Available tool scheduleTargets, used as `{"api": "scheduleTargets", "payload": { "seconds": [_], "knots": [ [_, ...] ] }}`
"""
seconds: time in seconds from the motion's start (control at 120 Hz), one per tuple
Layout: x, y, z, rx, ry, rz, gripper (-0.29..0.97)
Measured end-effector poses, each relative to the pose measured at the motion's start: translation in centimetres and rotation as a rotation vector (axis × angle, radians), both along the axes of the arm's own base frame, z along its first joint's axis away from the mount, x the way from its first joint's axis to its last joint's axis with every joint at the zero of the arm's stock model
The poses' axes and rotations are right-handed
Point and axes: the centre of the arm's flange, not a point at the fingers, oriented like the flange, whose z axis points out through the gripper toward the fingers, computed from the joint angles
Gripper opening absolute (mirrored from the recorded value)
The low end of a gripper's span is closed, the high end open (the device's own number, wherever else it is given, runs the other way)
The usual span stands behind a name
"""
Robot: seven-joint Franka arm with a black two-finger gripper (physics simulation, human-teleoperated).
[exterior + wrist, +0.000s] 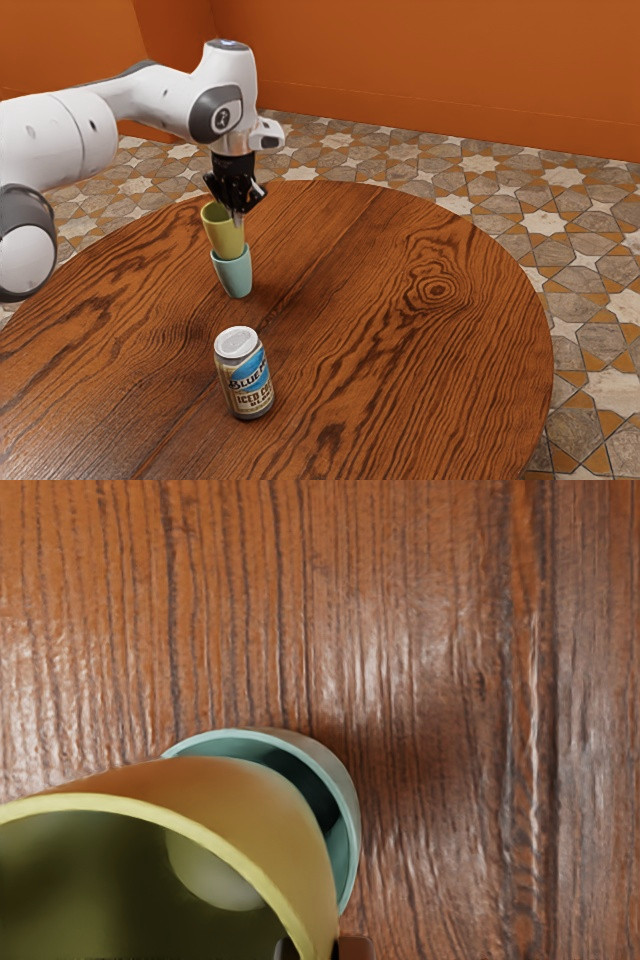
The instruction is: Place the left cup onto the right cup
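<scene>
Toward the round table's (420, 300) far edge, on the exterior view's left, our gripper (236, 203) is clamped on the rim of the yellow-green cup (224, 232). The cup's base meets the mouth of the teal cup (235, 275), seemingly a little off-centre. We judge it best to centre it, lower gently, then release. Both cups are smooth, tapered and thin-walled. The tabletop is glossy, strongly grained wood. A cylindrical can (243, 372) stands nearer the front edge.

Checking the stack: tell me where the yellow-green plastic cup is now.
In the exterior view's left half, the yellow-green plastic cup sits tilted in the teal plastic cup behind the blue-labelled drink can, its rim in the jaws.
</scene>
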Motion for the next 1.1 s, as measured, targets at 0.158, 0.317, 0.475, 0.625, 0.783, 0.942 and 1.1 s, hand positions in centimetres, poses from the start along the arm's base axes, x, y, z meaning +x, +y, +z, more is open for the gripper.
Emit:
{"api": "scheduleTargets", "payload": {
  "seconds": [0.158, 0.317, 0.475, 0.625, 0.783, 0.942, 1.1],
  "knots": [
    [0.2, 0.6, -1.5, -0.002, 0.019, 0.01, -0.11],
    [0.2, 0.3, -1.7, -0.013, 0.025, 0.012, -0.02],
    [0.3, -0.7, -0.6, -0.022, 0.015, 0.004, 0.08],
    [-0.8, -2.6, 3.6, -0.034, -0.015, -0.011, 0.15],
    [-3.9, -5.5, 7.6, -0.033, -0.032, -0.04, 0.22],
    [-8.2, -8.6, 10.0, -0.045, -0.022, -0.06, 0.41],
    [-11.0, -10.2, 12.5, -0.077, -0.012, -0.058, 0.55]
  ]
}}
